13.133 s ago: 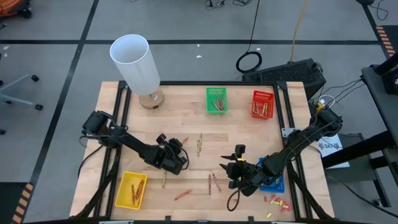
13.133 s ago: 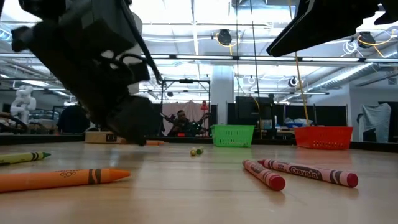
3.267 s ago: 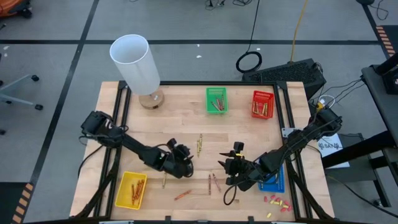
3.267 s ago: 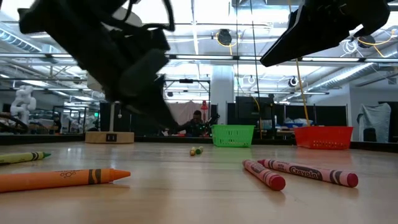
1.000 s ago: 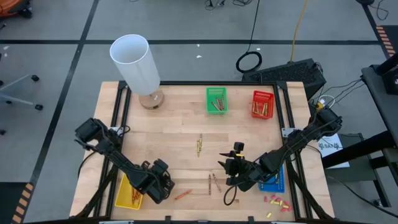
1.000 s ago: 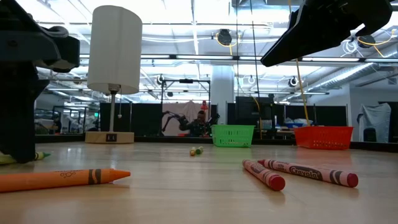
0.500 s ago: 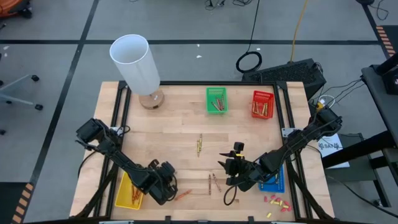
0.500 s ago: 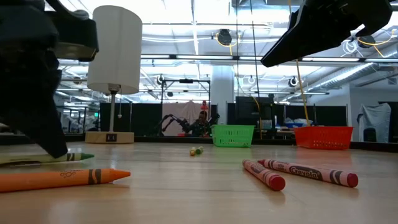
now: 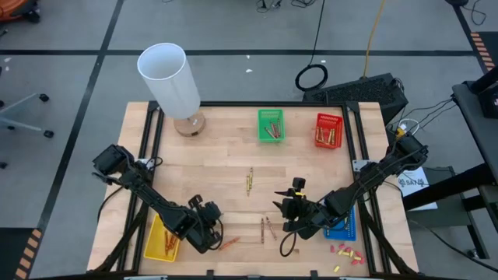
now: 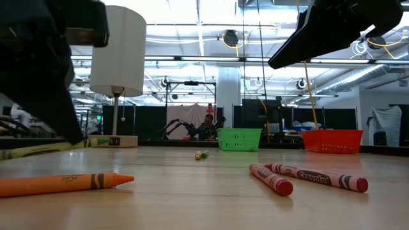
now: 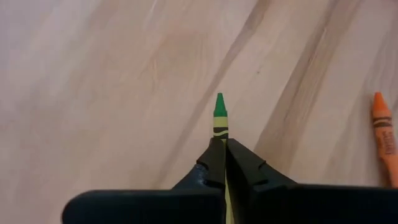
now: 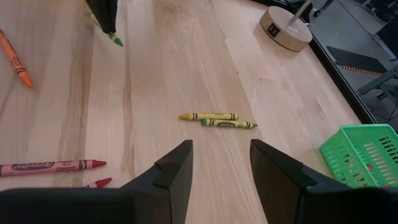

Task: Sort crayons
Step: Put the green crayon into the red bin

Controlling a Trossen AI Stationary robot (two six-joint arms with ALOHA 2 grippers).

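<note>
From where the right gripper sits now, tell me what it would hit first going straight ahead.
Judging by its wrist view, the open right gripper would likely first reach the pair of crayons lying on the table, a yellow and a green one; depth is uncertain.

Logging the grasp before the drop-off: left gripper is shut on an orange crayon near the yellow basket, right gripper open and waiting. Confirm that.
Wrong colour. The left gripper is shut on a green-tipped crayon, as the left wrist view shows; the orange crayon lies loose on the table beside it. The rest stands: yellow basket nearby, right gripper open.
</note>
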